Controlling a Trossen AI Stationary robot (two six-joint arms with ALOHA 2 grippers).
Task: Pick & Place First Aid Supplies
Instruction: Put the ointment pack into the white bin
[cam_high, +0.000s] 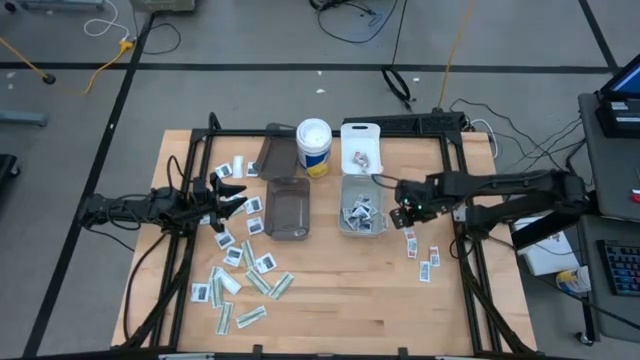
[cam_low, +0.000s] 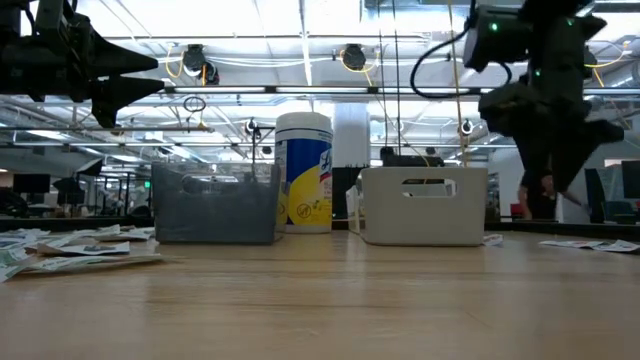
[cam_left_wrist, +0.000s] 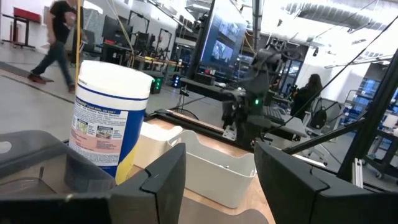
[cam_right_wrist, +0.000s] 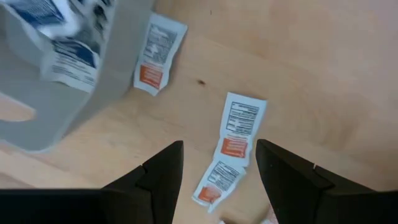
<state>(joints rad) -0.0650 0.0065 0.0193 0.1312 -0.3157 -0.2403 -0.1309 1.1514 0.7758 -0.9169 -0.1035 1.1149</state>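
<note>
High view shows you many flat white packets loose at 8 o'clock; pale bin part-filled, smoky bin empty; both grippers released, empty.

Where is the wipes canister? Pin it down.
In the high view, the wipes canister stands upright at the table's far middle, between the smoky bin and the white bin, beside a white lid.

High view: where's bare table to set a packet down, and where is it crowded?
Free: the front strip of the table, between the left packet pile and the orange-print packets on the right. Also bare between the smoky bin and white bin. Crowded around the left hand.
</note>
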